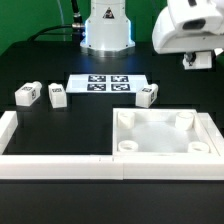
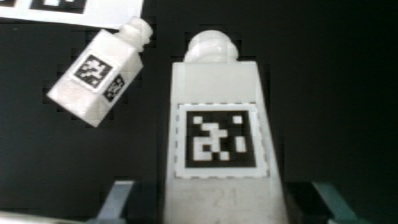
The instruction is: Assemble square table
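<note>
A gripper (image 1: 197,60) holds a table leg (image 2: 217,120), upper right of the exterior view.
Jaws clamp it; next it likely needs aligning over a corner hole of the tabletop (image 1: 165,152).

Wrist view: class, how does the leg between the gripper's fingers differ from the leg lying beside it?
The centre leg looks large and lines up straight between the fingers of the gripper. The slanted leg looks smaller and lies askew on the black table, near the marker board. The centre leg's tag sits square to the camera, while the slanted leg's is turned. Both are short, white and tagged.
</note>
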Robot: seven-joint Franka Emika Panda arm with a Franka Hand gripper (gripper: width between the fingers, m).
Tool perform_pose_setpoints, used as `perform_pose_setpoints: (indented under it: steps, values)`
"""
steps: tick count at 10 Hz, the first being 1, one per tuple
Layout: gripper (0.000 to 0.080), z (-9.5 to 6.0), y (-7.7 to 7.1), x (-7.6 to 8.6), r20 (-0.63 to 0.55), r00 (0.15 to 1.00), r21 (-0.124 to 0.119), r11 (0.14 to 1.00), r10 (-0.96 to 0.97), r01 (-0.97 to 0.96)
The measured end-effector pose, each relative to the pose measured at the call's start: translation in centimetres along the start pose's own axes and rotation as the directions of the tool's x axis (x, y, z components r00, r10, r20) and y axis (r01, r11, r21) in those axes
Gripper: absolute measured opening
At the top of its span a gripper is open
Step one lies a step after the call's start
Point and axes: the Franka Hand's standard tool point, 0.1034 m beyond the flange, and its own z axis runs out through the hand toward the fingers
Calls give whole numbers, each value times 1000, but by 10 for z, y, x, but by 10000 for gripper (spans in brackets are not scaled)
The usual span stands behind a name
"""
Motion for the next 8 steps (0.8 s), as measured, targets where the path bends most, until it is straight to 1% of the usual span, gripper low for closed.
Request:
perform_pose_setpoints:
  steps: [1,2,3,5,6,7,8]
  values:
    - [291,-8,-1,5,-61,998,4,1000,3,-3]
    - [291,-12,-3,12,-164,987,9,1000,2,-1]
    - [291,-12,-4,11,-237,972,10,1000,3,0]
    - [291,-15,-4,15,-376,926,15,1000,0,6]
    - [291,-28,2,17,-411,911,8,1000,-23,28]
    - [291,-47,7,26,-490,871,4,999,-38,46]
    - [291,-55,7,28,-520,852,-3,998,-51,58]
